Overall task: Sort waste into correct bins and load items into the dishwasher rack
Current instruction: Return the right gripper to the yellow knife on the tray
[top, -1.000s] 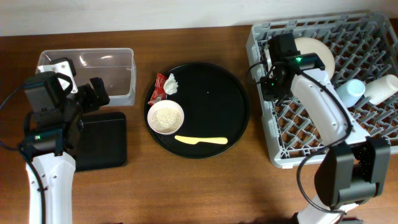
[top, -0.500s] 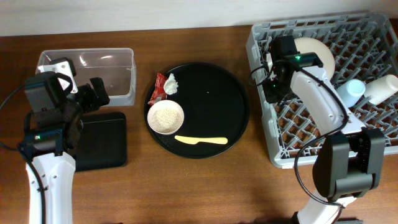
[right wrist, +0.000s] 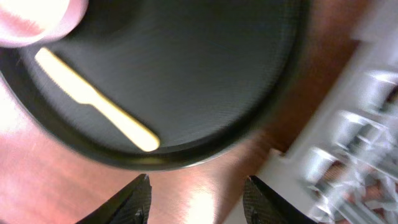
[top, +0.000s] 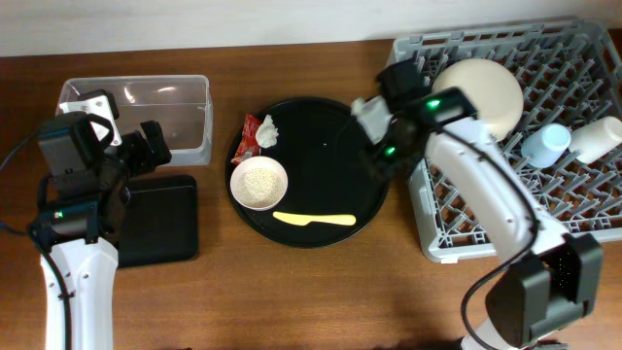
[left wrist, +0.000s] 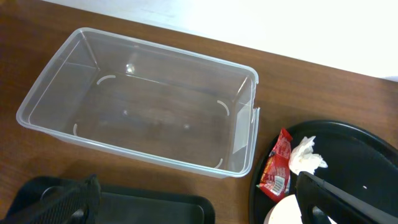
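The red wrapper (top: 251,134) and the white tissue scrap (top: 267,128) lie at the back left of the round black tray (top: 321,117). They also show in the left wrist view, wrapper (left wrist: 277,165) and tissue (left wrist: 306,155). The small white bowl (top: 259,182) holds rice. A yellow utensil (top: 313,219) lies at the tray's front (right wrist: 99,106). The cream bowl (top: 481,87), light blue cup (top: 544,143) and white cup (top: 595,139) are in the grey rack (top: 428,209). My right gripper (top: 377,146) (right wrist: 198,193) is part open and empty over the tray's right edge. My left gripper (top: 146,146) (left wrist: 196,199) is open and empty by the clear tub (top: 136,86). No pale blue utensil shows.
The clear tub (left wrist: 242,124) is empty at the back left. The black rectangular tray (top: 155,219) lies just in front of it (left wrist: 155,208). Brown tabletop lies between the round tray and the rack's left wall (right wrist: 367,124).
My right gripper has moved left out of the rack's back left corner to above the round tray's right edge, uncovering the cream bowl. The left arm has not moved.
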Controlling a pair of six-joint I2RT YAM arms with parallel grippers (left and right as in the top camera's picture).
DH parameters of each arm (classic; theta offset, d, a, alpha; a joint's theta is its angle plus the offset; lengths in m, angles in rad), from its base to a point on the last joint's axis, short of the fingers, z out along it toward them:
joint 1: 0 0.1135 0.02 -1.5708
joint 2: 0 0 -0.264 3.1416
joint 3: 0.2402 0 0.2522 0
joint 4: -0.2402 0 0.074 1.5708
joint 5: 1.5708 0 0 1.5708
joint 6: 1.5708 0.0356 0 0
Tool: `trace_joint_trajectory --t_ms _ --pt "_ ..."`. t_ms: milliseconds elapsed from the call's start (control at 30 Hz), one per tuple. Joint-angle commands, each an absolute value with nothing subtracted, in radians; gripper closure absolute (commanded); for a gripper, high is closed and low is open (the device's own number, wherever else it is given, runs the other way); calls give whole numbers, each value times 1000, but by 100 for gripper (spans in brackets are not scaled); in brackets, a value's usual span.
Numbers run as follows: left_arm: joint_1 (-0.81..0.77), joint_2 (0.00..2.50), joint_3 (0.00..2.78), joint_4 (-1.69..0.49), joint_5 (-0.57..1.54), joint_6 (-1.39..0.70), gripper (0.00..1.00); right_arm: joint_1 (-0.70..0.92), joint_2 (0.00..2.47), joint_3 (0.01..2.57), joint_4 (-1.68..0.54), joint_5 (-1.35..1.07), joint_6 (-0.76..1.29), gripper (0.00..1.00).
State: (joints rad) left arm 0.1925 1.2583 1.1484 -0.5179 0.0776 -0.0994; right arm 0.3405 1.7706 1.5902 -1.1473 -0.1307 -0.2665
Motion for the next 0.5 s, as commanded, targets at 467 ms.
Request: trace_joint_trajectory --t_ms 467 --pt "197 1241 1169 -516 78 -112 0 495 2030 1449 -1096 -250 -550 39"
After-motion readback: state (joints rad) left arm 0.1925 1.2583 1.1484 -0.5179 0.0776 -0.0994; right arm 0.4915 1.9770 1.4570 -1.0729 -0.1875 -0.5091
